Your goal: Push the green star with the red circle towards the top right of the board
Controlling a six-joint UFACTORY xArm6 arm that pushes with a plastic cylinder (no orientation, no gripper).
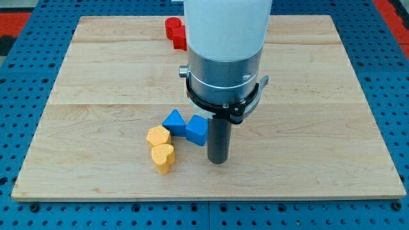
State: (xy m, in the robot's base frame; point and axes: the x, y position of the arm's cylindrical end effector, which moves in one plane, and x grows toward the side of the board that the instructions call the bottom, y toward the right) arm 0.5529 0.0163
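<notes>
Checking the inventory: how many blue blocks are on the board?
2, touching, at the board's lower middle: a blue triangle and a blue block to its right, beside my tip. The arm may hide others.

Lab bench: wooden board on blue perforated table.

No legible text or markings anywhere.
</notes>
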